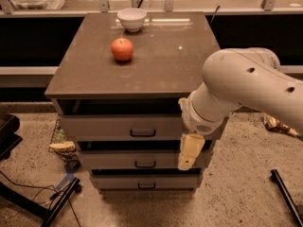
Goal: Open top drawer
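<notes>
The top drawer (118, 126) is the widest of three grey drawers under the brown countertop (161, 70). Its flat front has a small dark loop handle (143, 133) at centre. A dark gap shows above its front. My gripper (188, 151) hangs down from the white arm (246, 86) in front of the drawer unit's right side, right of the handle and a little below it, over the middle drawer's (113, 161) right end. It holds nothing that I can see.
A red apple (122, 49) and a white bowl (131, 19) sit on the countertop. The bottom drawer (118, 181) is lowest. Litter (61, 146) lies left of the unit, black stands and cables lie on the floor at left and right.
</notes>
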Tool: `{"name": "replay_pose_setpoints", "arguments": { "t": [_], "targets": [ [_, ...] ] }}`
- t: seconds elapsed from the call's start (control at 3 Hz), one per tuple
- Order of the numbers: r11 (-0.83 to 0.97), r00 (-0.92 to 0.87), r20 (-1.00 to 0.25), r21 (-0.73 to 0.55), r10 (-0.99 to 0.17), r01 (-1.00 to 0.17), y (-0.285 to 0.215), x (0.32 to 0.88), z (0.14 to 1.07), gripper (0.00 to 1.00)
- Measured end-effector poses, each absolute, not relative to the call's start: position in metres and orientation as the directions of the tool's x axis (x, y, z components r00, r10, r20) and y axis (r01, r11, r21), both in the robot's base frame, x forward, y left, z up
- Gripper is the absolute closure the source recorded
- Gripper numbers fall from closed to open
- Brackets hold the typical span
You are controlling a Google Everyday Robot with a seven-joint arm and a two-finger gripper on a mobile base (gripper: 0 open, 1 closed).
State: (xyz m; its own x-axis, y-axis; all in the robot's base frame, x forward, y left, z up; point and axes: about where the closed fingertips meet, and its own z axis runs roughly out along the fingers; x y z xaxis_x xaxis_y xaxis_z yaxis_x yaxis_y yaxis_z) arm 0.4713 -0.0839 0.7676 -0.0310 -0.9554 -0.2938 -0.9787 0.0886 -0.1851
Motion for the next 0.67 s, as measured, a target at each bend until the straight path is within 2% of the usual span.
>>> {"name": "replay_pose_setpoints", "arguments": {
  "t": [0.67],
  "targets": [
    [0.027, 0.000, -0.202, -0.133, -0.979, -0.991, -0.043, 0.485, 0.732, 0.00]
  ]
}}
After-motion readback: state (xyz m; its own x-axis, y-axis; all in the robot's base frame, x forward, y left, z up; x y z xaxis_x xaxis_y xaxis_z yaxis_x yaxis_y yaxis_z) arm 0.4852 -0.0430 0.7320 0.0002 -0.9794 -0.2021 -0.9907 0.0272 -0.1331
